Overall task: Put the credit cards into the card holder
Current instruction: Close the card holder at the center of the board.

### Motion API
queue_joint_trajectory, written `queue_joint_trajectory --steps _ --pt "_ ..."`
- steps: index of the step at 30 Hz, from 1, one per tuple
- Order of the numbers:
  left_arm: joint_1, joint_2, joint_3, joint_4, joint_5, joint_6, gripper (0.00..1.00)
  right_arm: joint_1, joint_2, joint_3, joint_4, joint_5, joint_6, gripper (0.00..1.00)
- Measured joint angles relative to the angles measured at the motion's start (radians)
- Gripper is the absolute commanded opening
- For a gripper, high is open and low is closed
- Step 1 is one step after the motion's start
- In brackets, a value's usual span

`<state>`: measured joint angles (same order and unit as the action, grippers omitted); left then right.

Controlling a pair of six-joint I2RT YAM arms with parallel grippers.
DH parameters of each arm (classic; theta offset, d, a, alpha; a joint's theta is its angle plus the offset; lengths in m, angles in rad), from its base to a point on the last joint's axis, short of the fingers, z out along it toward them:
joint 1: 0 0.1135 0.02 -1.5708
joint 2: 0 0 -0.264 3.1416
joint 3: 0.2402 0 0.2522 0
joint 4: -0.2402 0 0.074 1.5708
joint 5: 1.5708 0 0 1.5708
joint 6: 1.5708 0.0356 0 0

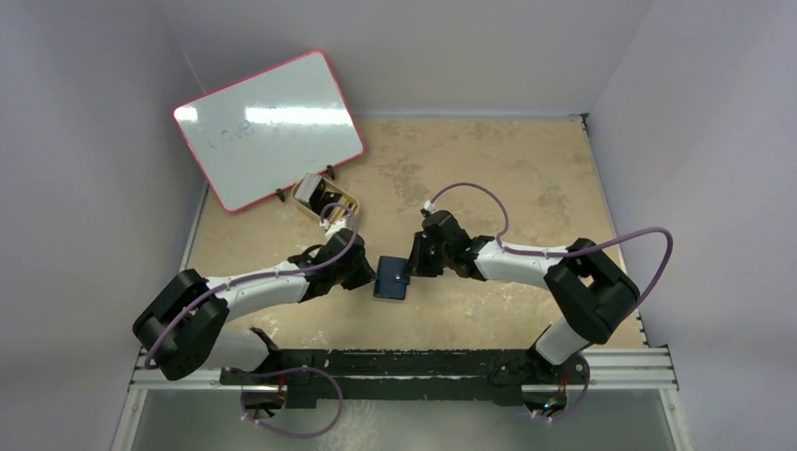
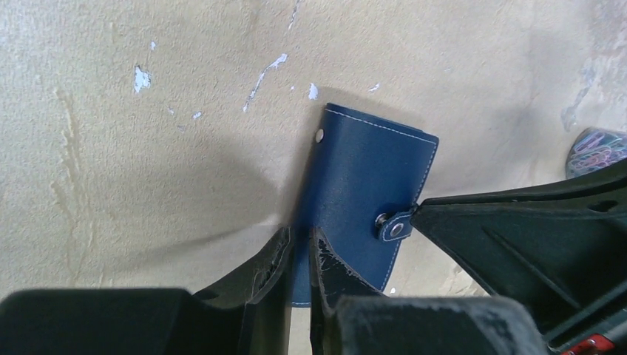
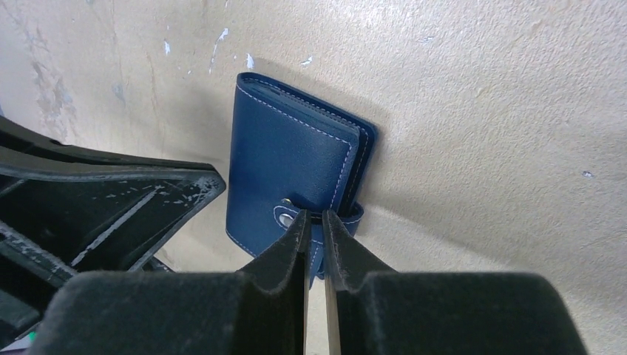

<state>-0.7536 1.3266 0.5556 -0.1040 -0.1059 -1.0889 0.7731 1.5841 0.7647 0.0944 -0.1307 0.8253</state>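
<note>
Your left gripper (image 2: 300, 237): fingers almost together, with only a thin slit between them. The tips sit at the long folded edge of the card holder (image 2: 370, 185), one finger over the leather and the other just off it over the table (image 2: 148, 185). Blue shows through the slit, but I can't tell whether anything is pinched.

Your right gripper (image 3: 314, 216): same story, jaws nearly closed with a narrow slit. The tips are right at the snap tab (image 3: 351, 217), which wraps round the holder's open edge. The tab is wider than the slit, so the tips look to be on it, not around it. Can't tell if they touch it or sit just above.

Card holder: folded shut, navy with white stitching, lying flat on the sandy table between your two grippers, mid-table on the side nearer the arm bases. The left gripper comes at one long side and the right at the opposite, tab side. A bare snap stud (image 2: 319, 136) shows at one corner.

Elsewhere: a red-rimmed whiteboard (image 1: 268, 127) is propped at far left. A gold tin (image 1: 310, 191) sits just in front of it, well apart from the holder. Coloured paper clips (image 2: 595, 151) show at the right edge of the left wrist view.
</note>
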Motion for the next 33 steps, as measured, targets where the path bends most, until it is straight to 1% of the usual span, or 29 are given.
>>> queue_joint_trajectory --steps 6,13,20,27,33 --pt "0.001 0.045 -0.013 0.048 0.024 0.000 0.11 0.011 0.021 0.019 -0.003 0.000 -0.005 0.11" --pt "0.001 0.051 -0.031 0.104 0.049 -0.005 0.08 0.023 0.038 0.040 -0.010 -0.001 -0.009 0.11" --pt "0.001 0.051 -0.032 0.117 0.058 -0.019 0.08 0.031 0.043 0.070 -0.069 0.015 -0.022 0.13" --pt "0.001 0.051 -0.045 0.140 0.061 -0.030 0.07 0.031 -0.043 0.077 -0.185 0.063 -0.036 0.17" --pt "0.001 0.051 -0.046 0.140 0.062 -0.036 0.07 0.031 -0.095 0.070 -0.196 0.087 -0.037 0.17"
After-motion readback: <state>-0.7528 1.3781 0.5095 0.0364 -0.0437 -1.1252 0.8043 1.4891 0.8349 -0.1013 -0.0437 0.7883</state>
